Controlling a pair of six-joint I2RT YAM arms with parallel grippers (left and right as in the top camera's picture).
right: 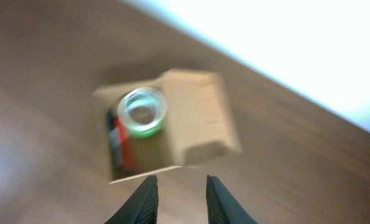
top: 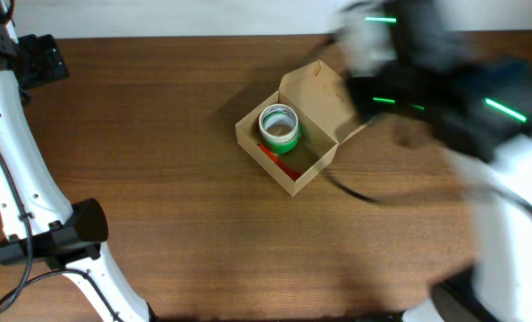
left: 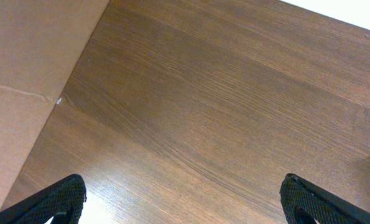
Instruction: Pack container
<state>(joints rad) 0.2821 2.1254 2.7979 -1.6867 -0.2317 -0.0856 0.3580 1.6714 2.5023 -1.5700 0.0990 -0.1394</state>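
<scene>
Right claw (right: 180,200) is near the box (top: 317,100), jaws narrowly apart and empty. Left claw (left: 183,200) gapes wide over the table (top: 158,224). Box sits mid-table, askew, long axis running far-left to near-right, lid open toward the far-right corner. Inside are a green tape roll (top: 279,128) and something red (top: 279,161) just beside it.

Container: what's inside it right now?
A green tape roll and a red item sit in the container. The roll covers part of the red item, so its identity is unclear.
</scene>
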